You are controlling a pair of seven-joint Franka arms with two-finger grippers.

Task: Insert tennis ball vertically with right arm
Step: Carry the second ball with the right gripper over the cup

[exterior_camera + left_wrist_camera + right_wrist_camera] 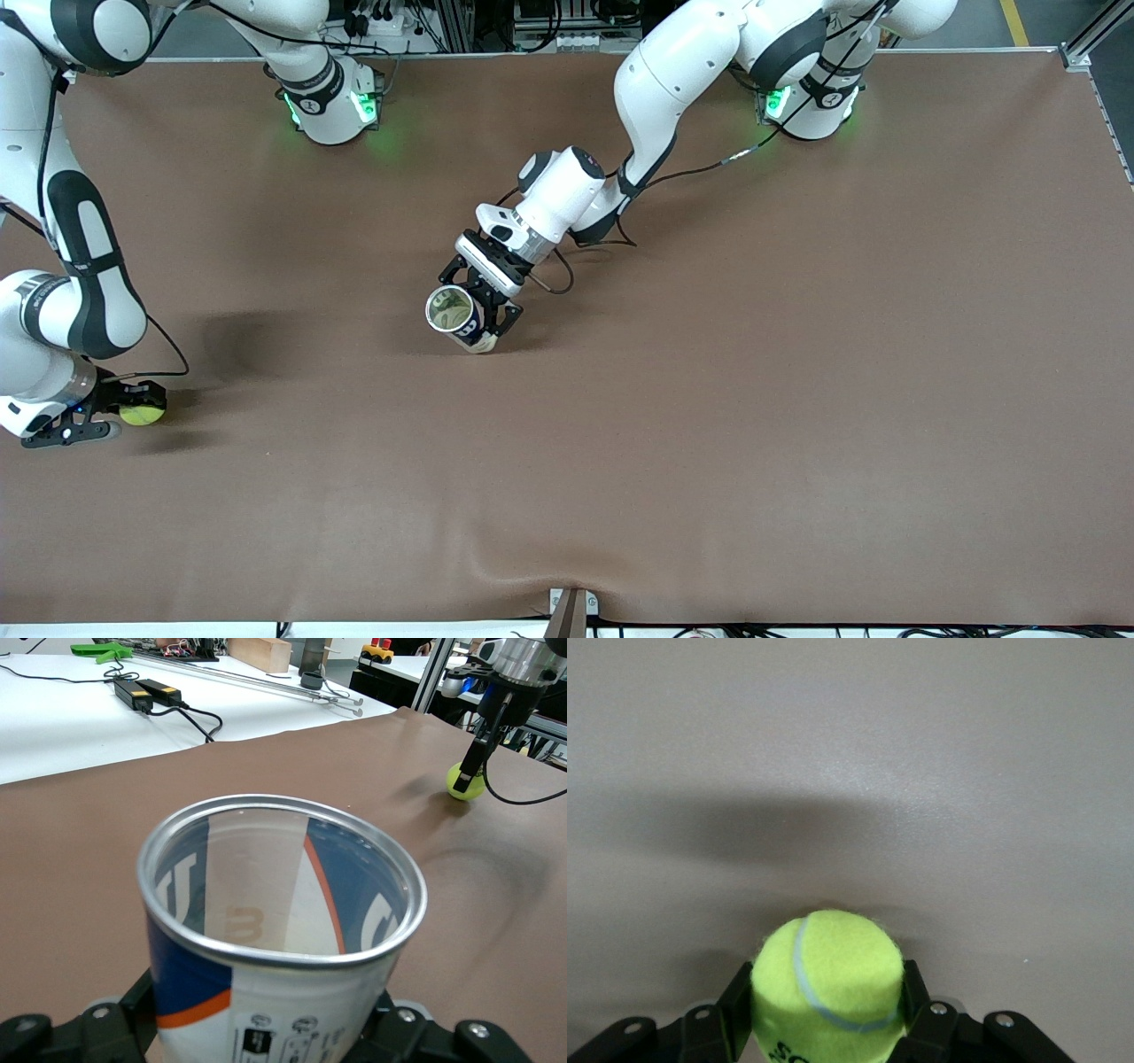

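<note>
A yellow-green tennis ball sits between the fingers of my right gripper at the right arm's end of the table, low by the brown cloth; the right wrist view shows the ball squeezed between both pads. My left gripper is shut on a white, blue and orange ball can near the table's middle, tilted with its open metal rim toward the front camera. In the left wrist view the can fills the foreground, its inside empty, and the ball shows far off.
The brown cloth covers the table, with a wrinkle near its front edge. A black cable loops by the left wrist. Both arm bases stand along the table's farther edge.
</note>
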